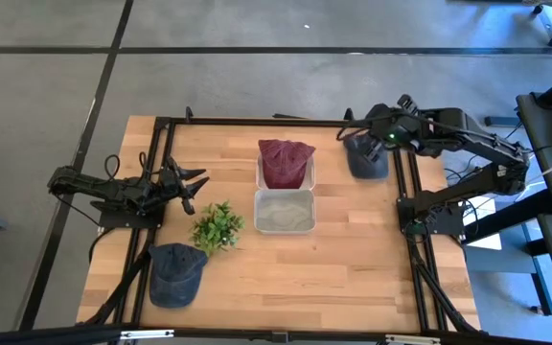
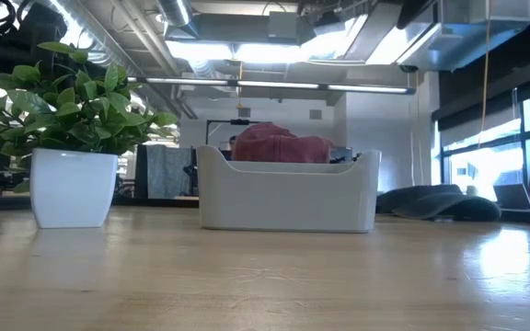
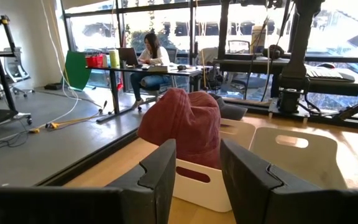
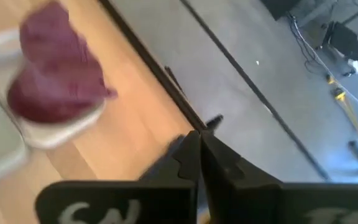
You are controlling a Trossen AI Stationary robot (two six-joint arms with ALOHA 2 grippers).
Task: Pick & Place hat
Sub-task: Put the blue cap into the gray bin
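Already one crumpled maroon fabric hat (image 1: 287, 161) fills a white plastic bin (image 1: 286, 179); right gripper (image 1: 364, 137), fingers pressed together, hovers above the dark grey cap (image 1: 367, 159), needing to spread and descend.

Two bins (image 1: 284, 211) sit end to end at mid-table; the far one holds a hat (image 1: 286, 161). A plant (image 1: 218, 227) stands left of the near bin, a cap (image 1: 175, 272) beside it at the near-left corner, another cap (image 1: 366, 158) far right.
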